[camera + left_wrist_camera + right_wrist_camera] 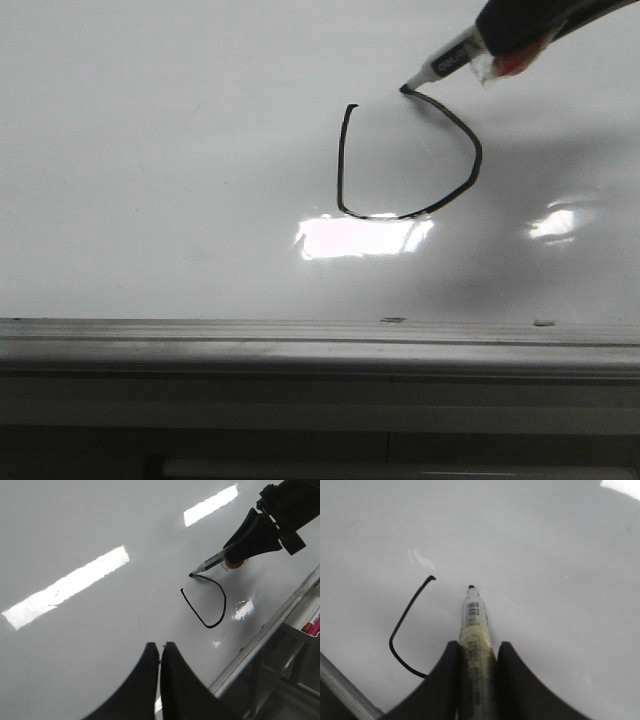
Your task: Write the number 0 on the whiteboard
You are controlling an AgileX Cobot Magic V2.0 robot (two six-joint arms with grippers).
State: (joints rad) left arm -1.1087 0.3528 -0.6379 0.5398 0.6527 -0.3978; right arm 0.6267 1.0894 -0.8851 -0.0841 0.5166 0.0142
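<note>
The whiteboard (150, 150) fills the front view, with a grey metal ledge (300, 345) along its lower edge. The number 0 (341, 165) is a thin black line: a hook at top left, a straight left side, a curved bottom and a rounded right side. A gap stays open at the top between the hook and the pen tip. My right gripper (500, 50) is shut on a marker (450, 62) whose tip touches the board at the line's upper right end. The right wrist view shows this gripper (477, 647), the marker (474, 615) and the line (405, 615). My left gripper (160, 647) is shut and empty, hovering over bare board away from the line (223, 600).
A bright rectangular glare patch (365, 237) lies just below the drawn line, and a smaller one (555, 222) to its right. Two small dark marks (393, 320) sit by the ledge. Beyond the board's edge, red items (311, 626) show in the left wrist view.
</note>
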